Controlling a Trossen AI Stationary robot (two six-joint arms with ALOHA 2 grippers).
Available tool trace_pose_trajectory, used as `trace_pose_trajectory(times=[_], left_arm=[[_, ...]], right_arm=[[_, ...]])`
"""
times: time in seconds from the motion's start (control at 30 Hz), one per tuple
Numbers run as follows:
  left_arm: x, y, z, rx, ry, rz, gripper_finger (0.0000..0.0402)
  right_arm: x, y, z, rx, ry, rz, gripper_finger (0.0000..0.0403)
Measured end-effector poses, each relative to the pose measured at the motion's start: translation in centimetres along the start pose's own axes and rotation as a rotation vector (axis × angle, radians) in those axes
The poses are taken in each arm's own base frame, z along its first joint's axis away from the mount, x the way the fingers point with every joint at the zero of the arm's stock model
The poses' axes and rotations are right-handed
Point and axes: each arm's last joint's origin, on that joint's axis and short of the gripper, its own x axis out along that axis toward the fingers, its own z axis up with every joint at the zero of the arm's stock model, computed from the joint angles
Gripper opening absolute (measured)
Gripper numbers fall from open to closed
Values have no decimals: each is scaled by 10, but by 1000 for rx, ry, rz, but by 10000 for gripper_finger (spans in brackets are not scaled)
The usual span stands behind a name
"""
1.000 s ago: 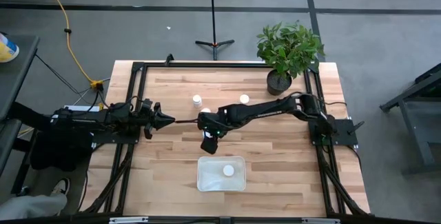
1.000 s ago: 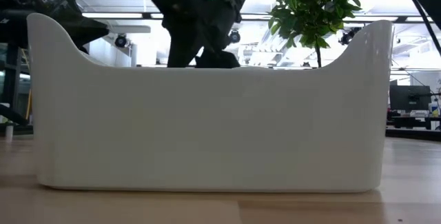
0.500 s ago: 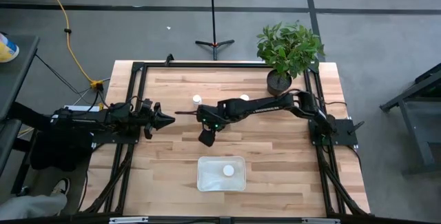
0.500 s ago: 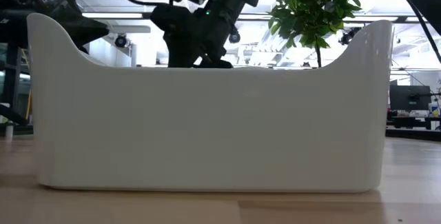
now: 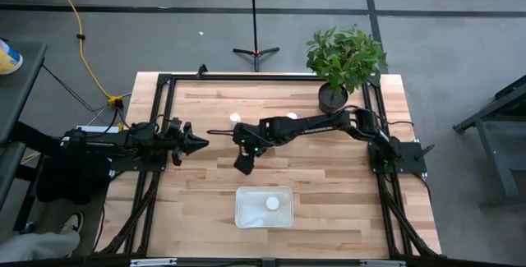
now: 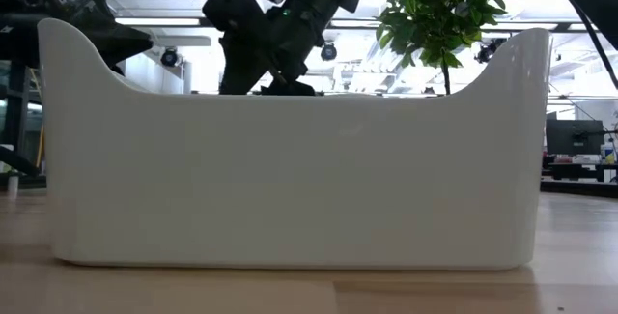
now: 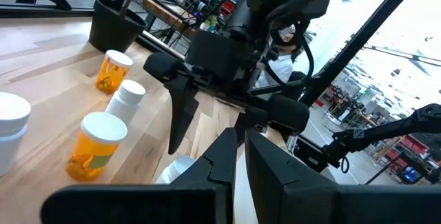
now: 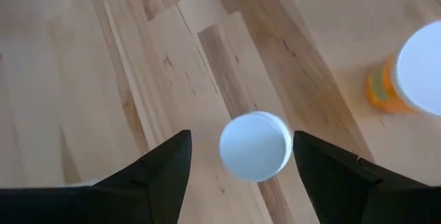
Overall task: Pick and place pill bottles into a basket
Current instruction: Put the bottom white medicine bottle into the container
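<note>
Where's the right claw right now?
In the high view the right claw is near the table's middle, open over a white-capped pill bottle, with another bottle close beside it and the basket nearer the front edge.

Robotics lab: framed workbench (image 5: pixel 205 94), equipment racks behind.

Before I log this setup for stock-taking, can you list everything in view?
pill bottles: six, white-capped, some amber; five mid-table, one in the basket
basket: one, white, by the table edge away from the plant
plant: one, green in a black pot, table corner
table: one, light wood
cable: one, yellow, on the floor
stand: one, black, on the floor beyond the table
left gripper: shut, waiting at the table's left
right gripper: open, straddling one bottle's cap
</note>
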Motion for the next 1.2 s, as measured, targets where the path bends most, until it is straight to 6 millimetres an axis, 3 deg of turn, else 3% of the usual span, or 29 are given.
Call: trace_pose_trajectory(times=[1.2], left_arm=[[0,0,0,0,-1,-1,67]], right_arm=[[17,-3,-5,4,44,10,246]])
